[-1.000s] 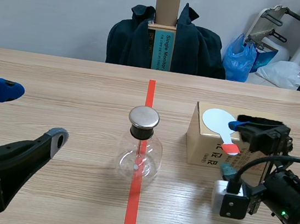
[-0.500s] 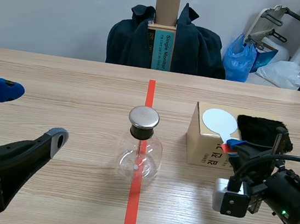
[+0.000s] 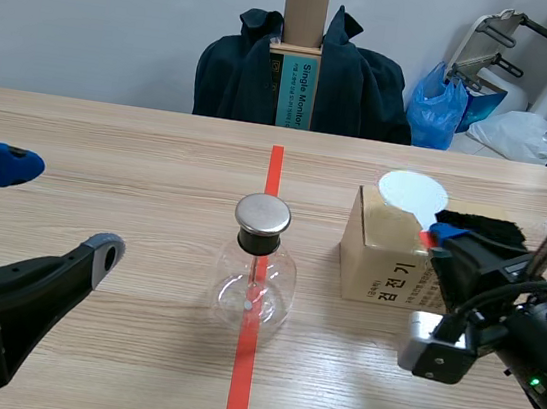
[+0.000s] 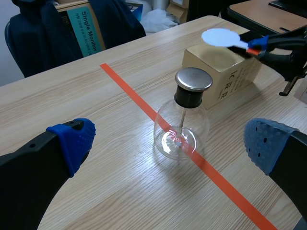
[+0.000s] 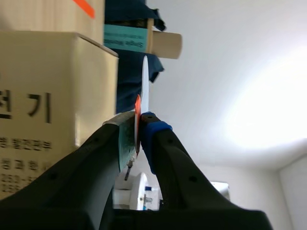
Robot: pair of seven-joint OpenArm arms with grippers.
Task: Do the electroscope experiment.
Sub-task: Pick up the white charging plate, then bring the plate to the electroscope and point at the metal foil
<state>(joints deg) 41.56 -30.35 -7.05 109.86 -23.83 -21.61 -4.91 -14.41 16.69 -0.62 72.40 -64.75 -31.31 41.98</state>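
So the right gripper (image 3: 439, 236) is clamped on the red handle of the white paddle (image 3: 413, 195), right of centre in the scene view. The round disc sticks up over the top of the cardboard box (image 3: 382, 259) and looks to be off its surface, though I can't say for sure from these angles. In the right wrist view you see the paddle edge-on, a thin sliver pinched between the two pads, with the box just beside the fingers.

The electroscope flask (image 3: 254, 285) is dead centre in the scene view, standing upright on the orange-red tape line (image 3: 241, 382). It's clear glass with a round metal cap (image 3: 262, 214) on a black stopper and a thin rod hanging down inside. It's near the box but not touching it.

The left gripper (image 3: 59, 207) sits at lower left, fingers wide apart, holding nothing (one blue pad, one grey one showing). From its own wrist camera the flask is ahead of it, framed between the two spread fingers but well clear of both.

There's a black furry cloth (image 3: 497, 232) on the box top, behind the right gripper. At the top of the frame, past the table's far edge, a chair draped with a dark jacket (image 3: 365, 85) and a blue plastic bag (image 3: 437, 110).
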